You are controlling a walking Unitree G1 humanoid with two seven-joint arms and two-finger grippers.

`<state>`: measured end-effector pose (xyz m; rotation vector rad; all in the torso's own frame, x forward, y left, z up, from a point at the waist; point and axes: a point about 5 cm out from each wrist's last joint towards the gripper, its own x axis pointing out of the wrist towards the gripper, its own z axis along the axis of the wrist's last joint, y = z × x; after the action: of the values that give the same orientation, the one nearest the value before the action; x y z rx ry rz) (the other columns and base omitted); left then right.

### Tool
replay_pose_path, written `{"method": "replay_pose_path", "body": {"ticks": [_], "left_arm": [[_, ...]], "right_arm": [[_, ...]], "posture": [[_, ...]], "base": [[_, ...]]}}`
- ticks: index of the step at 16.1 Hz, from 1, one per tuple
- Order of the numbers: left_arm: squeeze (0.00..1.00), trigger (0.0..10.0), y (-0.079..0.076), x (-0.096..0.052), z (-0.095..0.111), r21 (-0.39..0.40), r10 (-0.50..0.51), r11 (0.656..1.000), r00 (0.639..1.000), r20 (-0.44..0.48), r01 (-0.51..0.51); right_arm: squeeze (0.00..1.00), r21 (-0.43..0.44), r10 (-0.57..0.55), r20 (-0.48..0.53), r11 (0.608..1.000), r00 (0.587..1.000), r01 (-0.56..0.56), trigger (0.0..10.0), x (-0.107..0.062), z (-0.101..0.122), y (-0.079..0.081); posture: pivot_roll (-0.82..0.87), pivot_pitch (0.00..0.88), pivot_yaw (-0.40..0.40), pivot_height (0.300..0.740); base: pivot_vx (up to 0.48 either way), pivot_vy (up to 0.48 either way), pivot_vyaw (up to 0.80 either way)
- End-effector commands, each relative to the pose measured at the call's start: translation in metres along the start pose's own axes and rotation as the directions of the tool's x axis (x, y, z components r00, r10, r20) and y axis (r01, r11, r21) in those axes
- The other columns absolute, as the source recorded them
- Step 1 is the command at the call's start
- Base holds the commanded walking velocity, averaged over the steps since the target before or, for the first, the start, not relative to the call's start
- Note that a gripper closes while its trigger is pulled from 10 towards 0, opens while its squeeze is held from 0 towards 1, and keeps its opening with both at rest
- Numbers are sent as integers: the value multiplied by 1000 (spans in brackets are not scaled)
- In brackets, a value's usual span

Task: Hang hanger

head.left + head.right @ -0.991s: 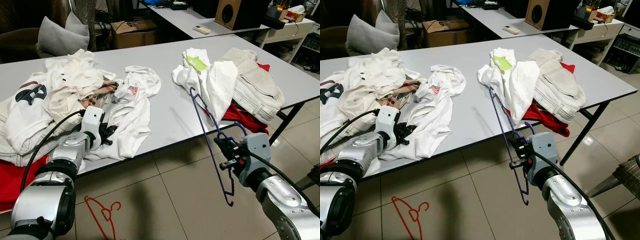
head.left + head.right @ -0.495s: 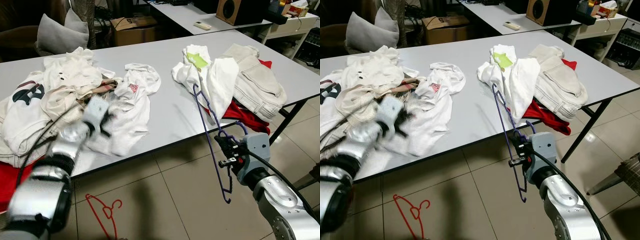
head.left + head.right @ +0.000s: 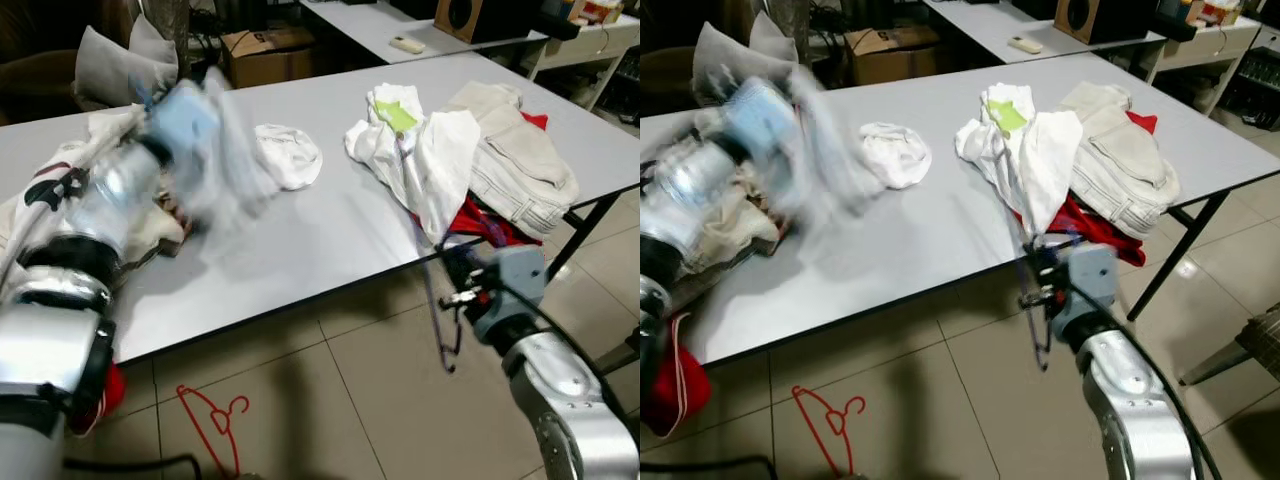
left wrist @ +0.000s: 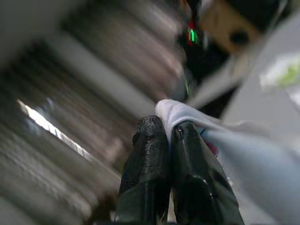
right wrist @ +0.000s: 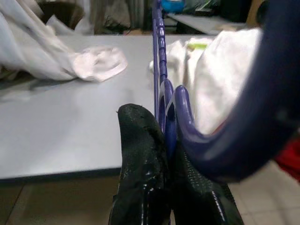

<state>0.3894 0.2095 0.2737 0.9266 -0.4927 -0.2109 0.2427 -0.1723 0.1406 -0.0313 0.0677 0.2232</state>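
Left gripper raised above counter, heavily blurred, fingers pinched tight on white garment that trails down from it toward the grey top. Heap of pale clothes on counter beneath and behind that arm. Small white bundle lying just past the hanging cloth. Red hanger on tiled floor, below counter edge. Second pile beyond right gripper: white shirt with green tag, beige trousers, red cloth underneath. Right gripper off the counter's front edge, low, fingers clamped on purple hanger; hanger hook curving close past the wrist camera, frame hanging blurred beside gripper over the floor.
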Motion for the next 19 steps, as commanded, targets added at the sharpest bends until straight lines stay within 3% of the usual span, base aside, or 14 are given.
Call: {"method": "replay_pose_path", "body": {"ticks": [1, 3, 4, 6, 9, 10, 11, 12, 13, 14, 15, 17, 18, 19], "left_arm": [[0, 0, -5, -2, 2, 8, -36, 999, 999, 29, 36], [0, 0, -36, -17, 2, 31, -278, 961, 958, 78, 276], [0, 0, -64, -33, -13, 21, -465, 885, 885, -32, 466], [0, 0, -93, -64, -46, -33, -571, 815, 790, -225, 579], [0, 0, -109, -84, -52, -99, -663, 743, 708, -243, 662], [0, 0, -119, -96, -47, -148, -745, 666, 638, -195, 732], [0, 0, -122, -99, -45, -165, -765, 644, 621, -174, 747], [0, 2941, -127, -94, -35, -223, -750, 659, 651, -122, 718], [0, 0, -133, -85, -26, -248, -723, 684, 684, -100, 686], [0, 0, -141, -75, -20, -258, -705, 700, 701, -103, 666], [0, 0, -141, -75, -20, -258, -705, 700, 701, -103, 666], [0, 0, -151, -48, -9, -288, -613, 776, 779, -135, 561], [0, 1882, -152, -44, -8, -291, -604, 783, 784, -142, 550], [0, 10000, -155, -40, -4, -323, -609, 772, 783, -130, 547]], "right_arm": [[0, 6, 1, 25, 1000, 1000, -1, 10000, -1, 4, -1], [0, 7, 98, 29, 995, 995, -98, 10000, -6, 5, 8], [0, -1, 167, 20, 986, 986, -167, 10000, -10, 4, 12], [0, -28, 168, 2, 985, 986, -168, 10000, -12, 1, 3], [0, -54, 134, -22, 989, 991, -135, 10000, -13, 0, -7], [0, -67, 77, -51, 994, 996, -81, 10000, -15, -3, -17], [0, -67, 59, -56, 996, 997, -63, 10000, -16, -4, -21], [0, -76, 2, -81, 997, 997, -8, 10000, -19, -7, -30], [0, -82, -30, -96, 996, 995, 22, 10000, -21, -8, -36], [0, -86, -42, -109, 996, 993, 33, 10000, -23, -9, -38], [0, -86, -42, -109, 996, 993, 33, 10000, -23, -9, -38], [0, -75, -46, -123, 996, 991, 37, 10000, -26, -13, -31], [0, -69, -43, -124, 997, 991, 35, 10000, -26, -14, -28], [0, -55, -36, -125, 998, 992, 30, 10000, -26, -15, -22]], "posture": [[-213, 0, 64, 740], [-207, 0, 60, 740], [-204, 0, 58, 740], [-202, 0, 51, 740], [-208, 0, 43, 740], [-209, 0, 40, 740], [-209, 0, 40, 740], [-215, 0, 38, 740], [-225, 0, 36, 740], [-231, 0, 36, 740], [-231, 0, 36, 740], [-248, 0, 44, 740], [-263, 0, 55, 740], [-271, 0, 61, 740]], "base": [[0, 0, 0], [0, 0, 0], [0, 0, 0], [0, 0, 0], [0, 0, 0], [0, 0, 0], [0, 0, 0], [0, 0, 0], [0, 0, 0], [0, 0, 0], [0, 0, 0], [0, 0, 0], [0, 0, 0], [0, 0, 0]]}}
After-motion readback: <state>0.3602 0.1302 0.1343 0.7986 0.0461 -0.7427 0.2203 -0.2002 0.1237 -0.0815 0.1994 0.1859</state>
